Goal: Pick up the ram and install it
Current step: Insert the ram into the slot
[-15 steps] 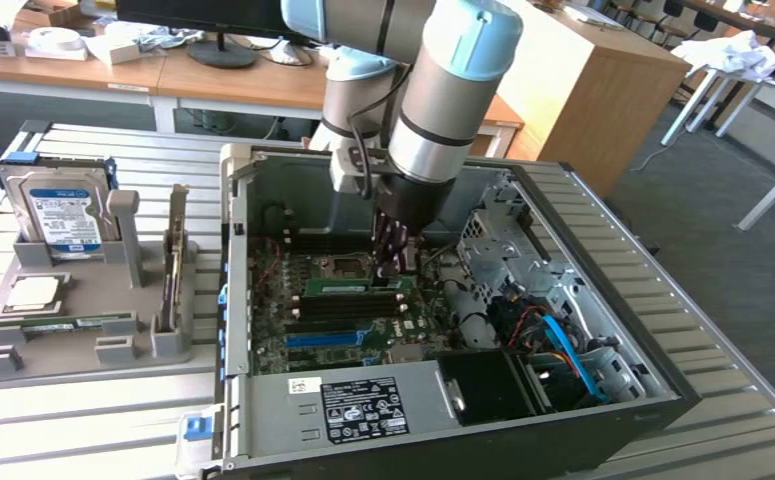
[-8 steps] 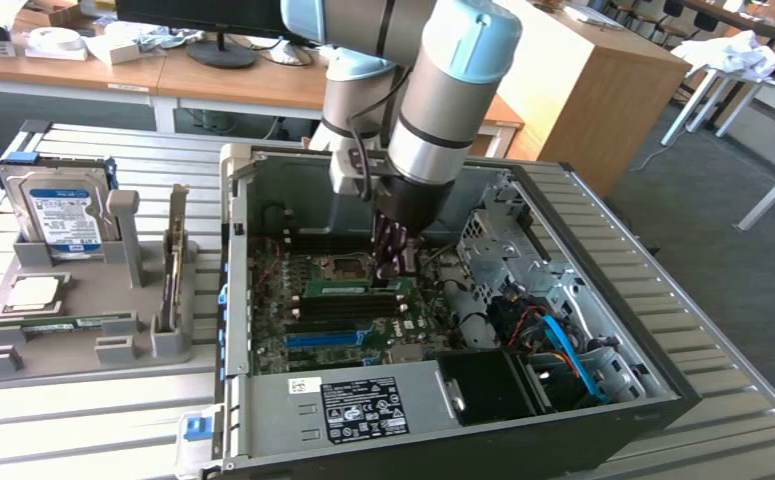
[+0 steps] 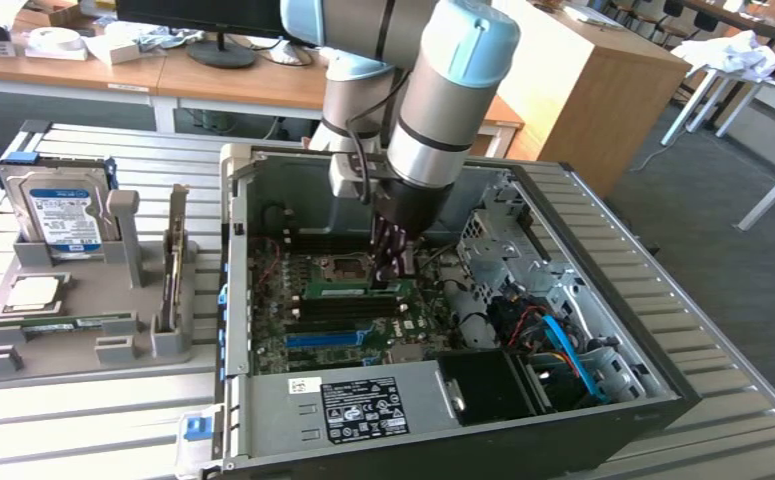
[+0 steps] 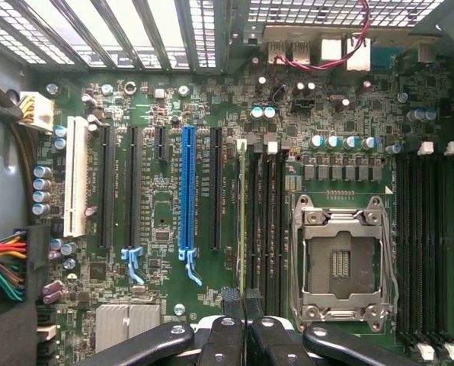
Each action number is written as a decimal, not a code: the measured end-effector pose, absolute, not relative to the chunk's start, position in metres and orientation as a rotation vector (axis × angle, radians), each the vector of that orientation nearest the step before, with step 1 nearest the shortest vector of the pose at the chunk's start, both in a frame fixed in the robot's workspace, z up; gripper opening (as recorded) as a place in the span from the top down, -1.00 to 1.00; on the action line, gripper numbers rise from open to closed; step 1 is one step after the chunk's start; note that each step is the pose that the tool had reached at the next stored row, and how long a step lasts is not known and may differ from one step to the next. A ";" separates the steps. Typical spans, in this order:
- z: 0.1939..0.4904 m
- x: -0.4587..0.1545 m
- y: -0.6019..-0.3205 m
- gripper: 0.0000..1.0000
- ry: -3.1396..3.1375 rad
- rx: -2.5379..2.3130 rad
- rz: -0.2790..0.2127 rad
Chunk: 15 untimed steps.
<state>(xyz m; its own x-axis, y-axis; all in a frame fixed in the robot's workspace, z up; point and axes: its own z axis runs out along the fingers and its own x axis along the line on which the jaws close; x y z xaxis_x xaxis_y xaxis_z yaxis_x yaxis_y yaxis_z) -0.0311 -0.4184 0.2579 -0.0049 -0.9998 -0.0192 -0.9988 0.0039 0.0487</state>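
The ram [image 4: 242,221] shows edge-on as a thin green strip held above the memory slots beside the empty processor socket [image 4: 341,263]. My gripper [image 4: 242,299] is shut on the stick's top edge, with its black fingertips [image 4: 228,303] pressed close on either side. In the exterior view the arm reaches down into the open computer case [image 3: 234,300]. There my gripper [image 3: 390,272] stands over the green ram [image 3: 347,291], which hangs above the slots just below the socket [image 3: 344,266].
Left of the case, a grey fixture [image 3: 80,350] holds a blue-labelled hard drive [image 3: 67,215], a silver processor chip [image 3: 34,293] and another green stick [image 3: 74,322]. Coloured cables [image 3: 561,340] crowd the case's right side. Blue [image 4: 187,191] and white [image 4: 76,175] expansion slots lie on one side of the memory slots.
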 end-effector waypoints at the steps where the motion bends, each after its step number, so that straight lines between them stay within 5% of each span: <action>1: 0.257 -0.031 -0.418 0.76 -2.211 2.201 -0.075; 15: 0.252 -0.031 -0.418 0.76 -2.211 2.201 -0.075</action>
<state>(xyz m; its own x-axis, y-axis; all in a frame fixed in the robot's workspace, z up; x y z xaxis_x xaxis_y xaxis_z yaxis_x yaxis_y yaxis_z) -0.0311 -0.4184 0.2522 -0.0049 -0.9998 -0.0191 -0.9988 0.0039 0.0487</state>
